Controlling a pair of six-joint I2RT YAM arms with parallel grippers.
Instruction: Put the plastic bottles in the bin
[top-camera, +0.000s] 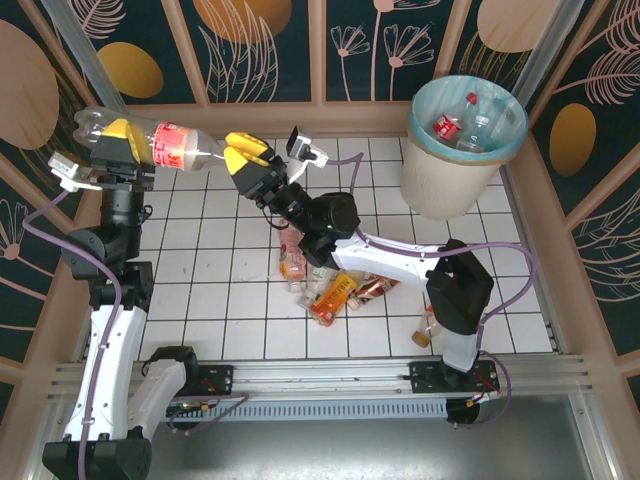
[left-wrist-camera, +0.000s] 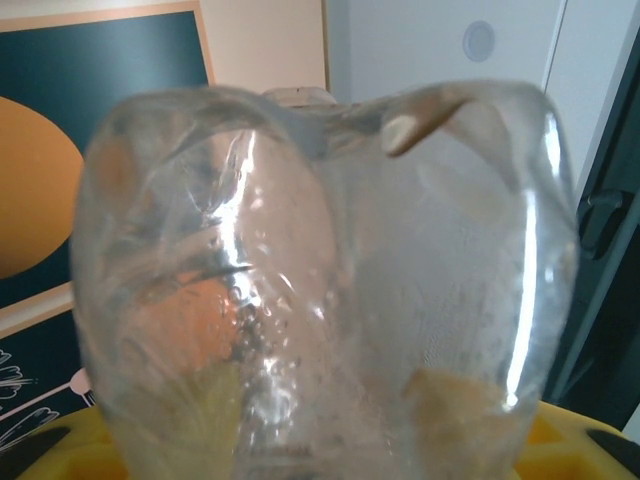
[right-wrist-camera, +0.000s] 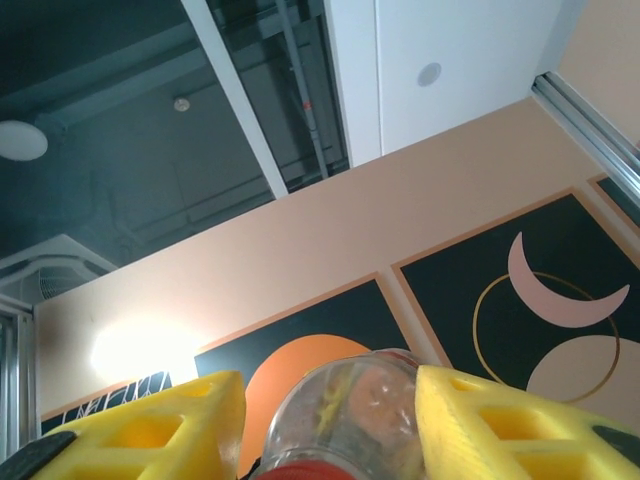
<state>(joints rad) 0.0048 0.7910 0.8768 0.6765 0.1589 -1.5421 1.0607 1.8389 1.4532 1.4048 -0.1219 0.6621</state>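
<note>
From above: the left gripper grasps the red-label bottle level at far left — the right gripper flanks its neck, grip unclear; the bin stands far right. Left wrist: the bottle's base, close. Right wrist: neck between fingers.

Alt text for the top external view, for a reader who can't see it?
The left gripper holds a large clear plastic bottle with a red label level above the white tiled table, the right gripper around its neck. Smaller bottles lie mid-table; the round off-white bin stands far right.
</note>
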